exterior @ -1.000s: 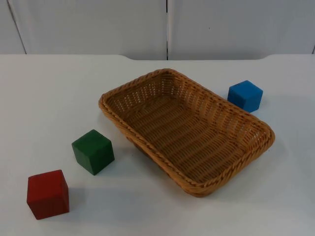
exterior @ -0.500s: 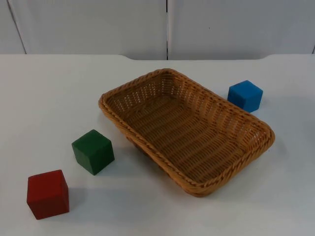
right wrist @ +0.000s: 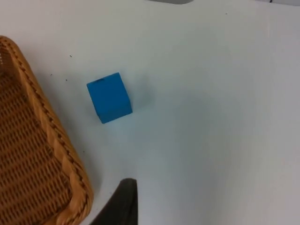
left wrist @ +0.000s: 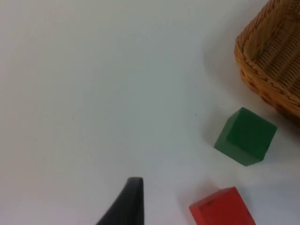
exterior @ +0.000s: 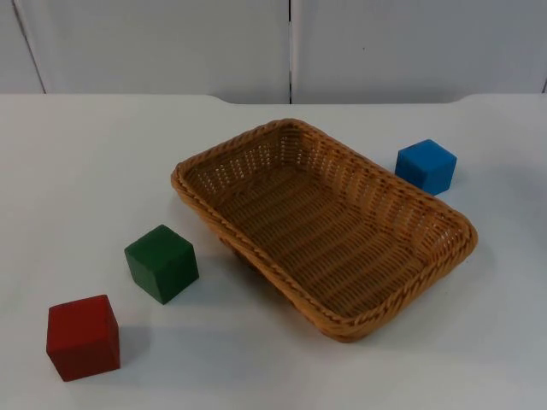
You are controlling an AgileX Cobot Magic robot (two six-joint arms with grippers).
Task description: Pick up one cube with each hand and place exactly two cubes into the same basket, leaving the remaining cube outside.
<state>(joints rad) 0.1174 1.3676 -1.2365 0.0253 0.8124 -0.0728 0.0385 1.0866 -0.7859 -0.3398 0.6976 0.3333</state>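
I inspect the table [exterior: 102, 154] and find nothing changed over the last second: the basket [exterior: 214, 218] and all three cubes lie exactly where they were. The basket sits near the middle, set at an angle, and holds nothing. The green cube [exterior: 161, 263] rests just beside the basket's left long side, apart from it. The red cube [exterior: 83, 336] sits near the green one, further from the basket. The blue cube [exterior: 426, 166] stands close to the basket's far right side, not touching.

The left claw [left wrist: 126, 206] hangs above bare table, with the green cube [left wrist: 245, 136] and red cube [left wrist: 222, 208] off to one side of it. The right claw [right wrist: 119, 204] hangs beside the basket rim [right wrist: 51, 140], with the blue cube [right wrist: 109, 97] ahead. One fingertip of each shows; I cannot tell whether either claw is spread or pressed together.

My judgement: no cube is picked yet, the task stands at its start, and both arms have moved.
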